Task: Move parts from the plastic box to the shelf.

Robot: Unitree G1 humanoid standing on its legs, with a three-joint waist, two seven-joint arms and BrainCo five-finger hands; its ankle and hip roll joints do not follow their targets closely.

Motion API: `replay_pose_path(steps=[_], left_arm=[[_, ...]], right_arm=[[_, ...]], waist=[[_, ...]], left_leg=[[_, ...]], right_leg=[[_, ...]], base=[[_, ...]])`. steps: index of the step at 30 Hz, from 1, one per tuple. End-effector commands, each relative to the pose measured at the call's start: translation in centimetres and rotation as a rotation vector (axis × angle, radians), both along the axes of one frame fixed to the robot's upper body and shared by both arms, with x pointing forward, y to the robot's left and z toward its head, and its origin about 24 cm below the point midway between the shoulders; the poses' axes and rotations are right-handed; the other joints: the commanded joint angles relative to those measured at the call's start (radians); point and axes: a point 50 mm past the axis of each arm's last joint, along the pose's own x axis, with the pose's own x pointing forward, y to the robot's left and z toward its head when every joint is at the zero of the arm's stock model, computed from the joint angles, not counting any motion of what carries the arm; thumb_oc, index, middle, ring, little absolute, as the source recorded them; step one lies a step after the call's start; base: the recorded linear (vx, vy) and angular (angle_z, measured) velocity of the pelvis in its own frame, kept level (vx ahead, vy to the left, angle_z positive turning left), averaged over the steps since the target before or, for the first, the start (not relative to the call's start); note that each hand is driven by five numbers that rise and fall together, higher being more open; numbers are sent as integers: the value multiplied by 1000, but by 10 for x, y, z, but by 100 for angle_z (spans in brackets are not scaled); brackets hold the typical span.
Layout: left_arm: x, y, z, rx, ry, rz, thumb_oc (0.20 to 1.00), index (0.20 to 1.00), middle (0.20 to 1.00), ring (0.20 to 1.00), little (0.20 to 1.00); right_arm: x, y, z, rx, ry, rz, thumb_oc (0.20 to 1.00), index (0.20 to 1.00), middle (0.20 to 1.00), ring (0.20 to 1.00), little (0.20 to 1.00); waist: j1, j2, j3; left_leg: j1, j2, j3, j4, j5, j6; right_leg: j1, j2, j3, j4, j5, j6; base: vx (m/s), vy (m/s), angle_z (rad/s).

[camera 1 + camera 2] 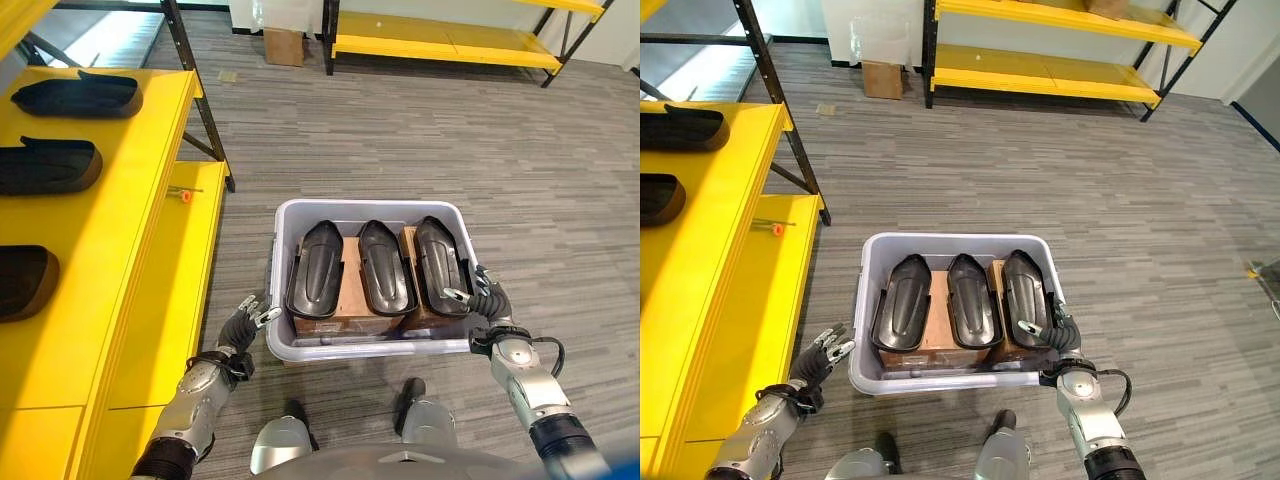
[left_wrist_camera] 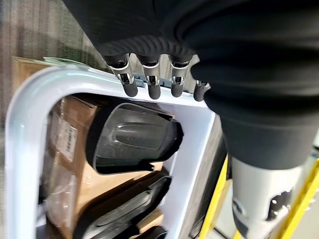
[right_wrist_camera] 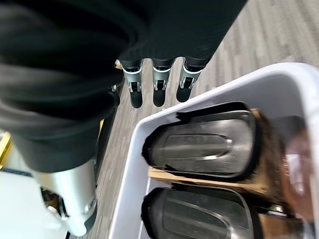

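Observation:
A pale grey plastic box point(image 1: 365, 207) stands on a cardboard box just ahead of me. Three black moulded parts lie side by side in it on cardboard: left point(image 1: 316, 268), middle point(image 1: 385, 265), right point(image 1: 440, 262). My left hand point(image 1: 245, 320) is open just outside the box's near left corner, its fingers point(image 2: 152, 82) straight by the rim point(image 2: 30, 109). My right hand point(image 1: 482, 302) is open at the near right corner, beside the right part point(image 3: 204, 147), with straight fingers point(image 3: 158, 84) holding nothing. The yellow shelf point(image 1: 120, 270) runs along my left.
Three black parts lie on the shelf's upper level point(image 1: 75, 95), point(image 1: 48, 165), point(image 1: 25, 280). A small orange-tipped item point(image 1: 186, 196) rests on the lower level. A black shelf post point(image 1: 205, 110) stands nearby. A cardboard box point(image 1: 284, 45) and another yellow rack point(image 1: 450, 45) are far back.

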Motion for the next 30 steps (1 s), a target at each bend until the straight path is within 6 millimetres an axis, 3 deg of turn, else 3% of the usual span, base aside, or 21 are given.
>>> replay_pose_path(steps=[1, 3, 9, 15, 20, 26, 27, 28, 30], left_arm=[[23, -14, 32, -31, -194, -27, 1000, 1000, 1000, 1000, 1000], [28, -20, 37, -54, -205, -32, 1000, 1000, 1000, 1000, 1000], [27, -26, 41, -68, -205, -72, 1000, 1000, 1000, 1000, 1000], [23, -31, 38, -77, -170, -116, 1000, 1000, 1000, 1000, 1000], [28, -31, 44, -82, -188, -110, 1000, 1000, 1000, 1000, 1000], [56, -29, 98, 19, -474, -127, 1000, 1000, 1000, 1000, 1000], [65, -22, 125, -35, -608, -59, 1000, 1000, 1000, 1000, 1000], [67, -22, 137, -39, -674, -45, 1000, 1000, 1000, 1000, 1000], [75, -23, 187, 9, -932, -39, 1000, 1000, 1000, 1000, 1000]], right_arm=[[21, -5, 32, 37, -181, -4, 1000, 1000, 1000, 1000, 1000], [25, 6, 36, 82, -211, 67, 1000, 1000, 1000, 1000, 1000], [21, 7, 31, 63, -165, 95, 1000, 1000, 1000, 1000, 1000], [21, 7, 29, 43, -159, 113, 1000, 1000, 1000, 1000, 1000], [37, 0, 47, -11, -223, 100, 1000, 1000, 1000, 1000, 1000], [73, -17, 106, -68, -432, 77, 1000, 1000, 1000, 1000, 1000], [84, -14, 123, -99, -466, 60, 1000, 1000, 1000, 1000, 1000], [90, -11, 130, -120, -490, 43, 1000, 1000, 1000, 1000, 1000], [108, -15, 157, -177, -555, -46, 1000, 1000, 1000, 1000, 1000]], waist=[[7, 48, -10], [10, 58, -16], [1, 63, -19], [-6, 66, -10], [13, 83, 38], [48, 109, 151], [58, 114, 179], [64, 115, 191], [86, 121, 238]], left_leg=[[-48, 29, -44, 63, -26, -22], [-52, 57, -43, 100, -16, -44], [-49, 87, -36, 121, -12, -65], [-57, 94, -27, 125, -11, -75], [-111, 93, -36, 157, -24, -71], [-250, 99, -61, 212, -26, -69], [-295, 94, -79, 233, -24, -70], [-317, 95, -84, 245, -25, -70], [-401, 95, -113, 301, -29, -66]], right_leg=[[72, 50, 9, 50, -122, -23], [116, 72, -12, 38, -192, -59], [143, 89, -25, 25, -212, -87], [126, 93, -28, 33, -214, -89], [53, 66, -30, 87, -216, -79], [-93, 18, -35, 188, -228, -73], [-138, 7, -30, 221, -233, -72], [-157, 2, -32, 238, -238, -74], [-239, -19, -38, 341, -270, -84]], base=[[85, -182, -24], [158, -180, -31], [75, -60, -15], [30, -4, -7], [-41, 45, 5], [-226, 13, 19], [-192, -1, 18], [-231, -33, 17], [-181, -53, 19]])
